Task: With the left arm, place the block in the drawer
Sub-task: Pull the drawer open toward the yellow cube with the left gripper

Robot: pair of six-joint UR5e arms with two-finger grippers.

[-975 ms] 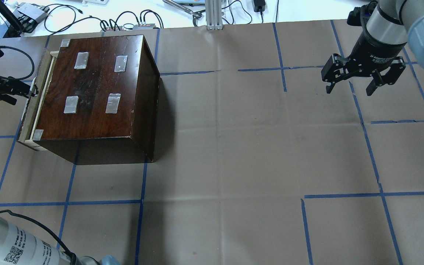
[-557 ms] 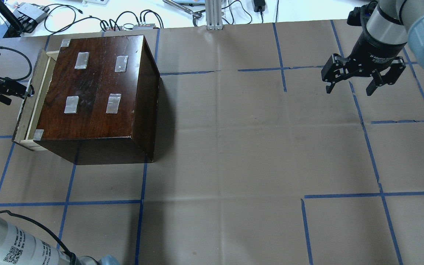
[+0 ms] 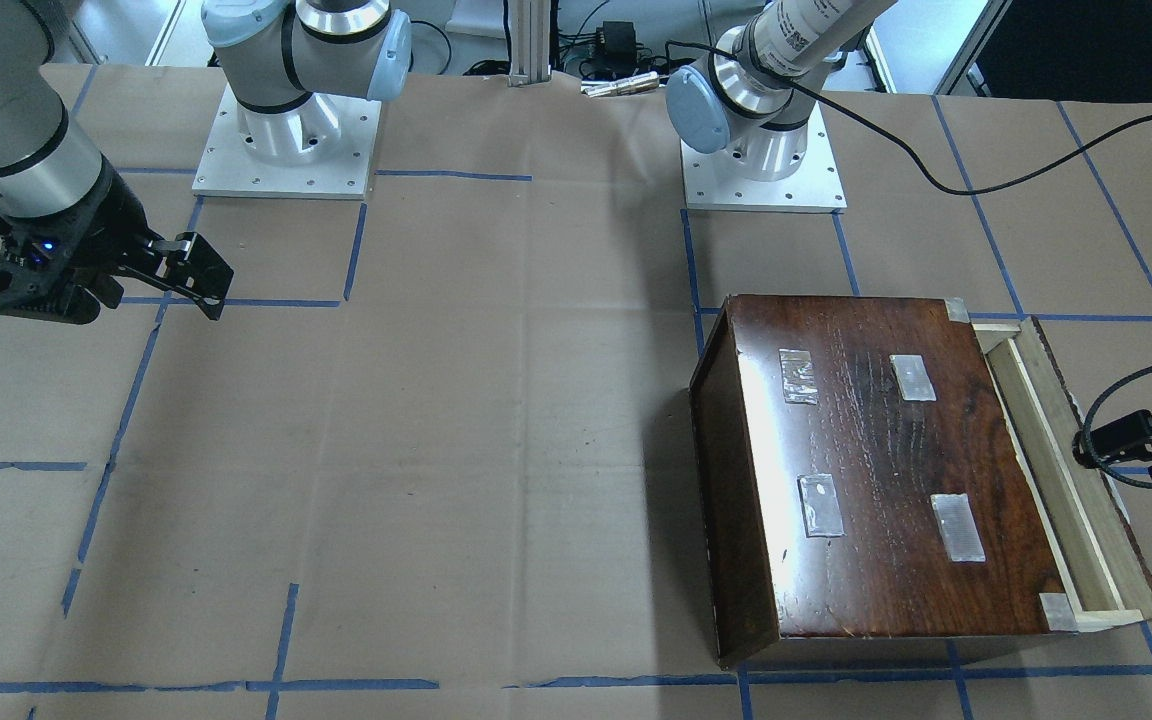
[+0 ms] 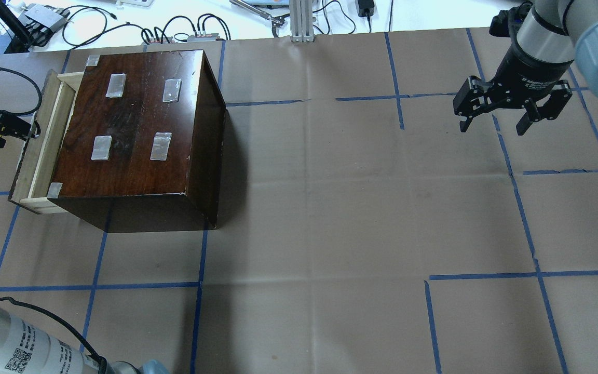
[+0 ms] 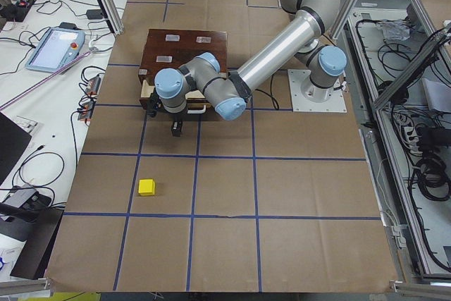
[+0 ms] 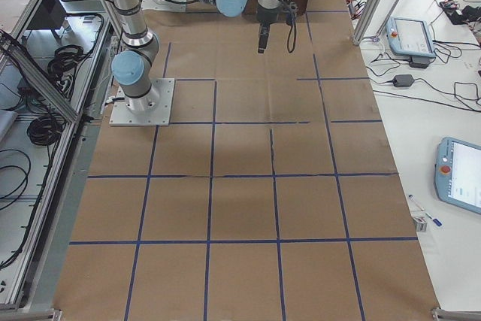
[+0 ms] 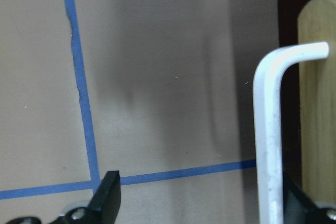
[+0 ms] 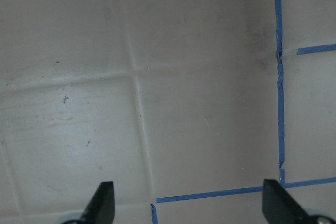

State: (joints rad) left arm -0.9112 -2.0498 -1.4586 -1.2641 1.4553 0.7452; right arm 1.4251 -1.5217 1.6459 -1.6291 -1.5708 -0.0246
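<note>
As the left hand (image 7: 205, 205) drew back, the drawer (image 4: 31, 156) slid further out of the dark box (image 4: 133, 119) (jaws spread, one hooked behind the white handle (image 7: 268, 129), gripping nothing). Opening looks only partly done, I judge. The block (image 5: 147, 187) lies on the table (image 5: 317, 195) well away from the hand, not yet fetched.

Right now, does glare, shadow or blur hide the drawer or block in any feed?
Front-facing: glare streaks the box top, drawer clear. Overhead: the box's shadow falls away from the drawer. Left wrist: handle close and soft. Exterior left: block small but sharp.
</note>
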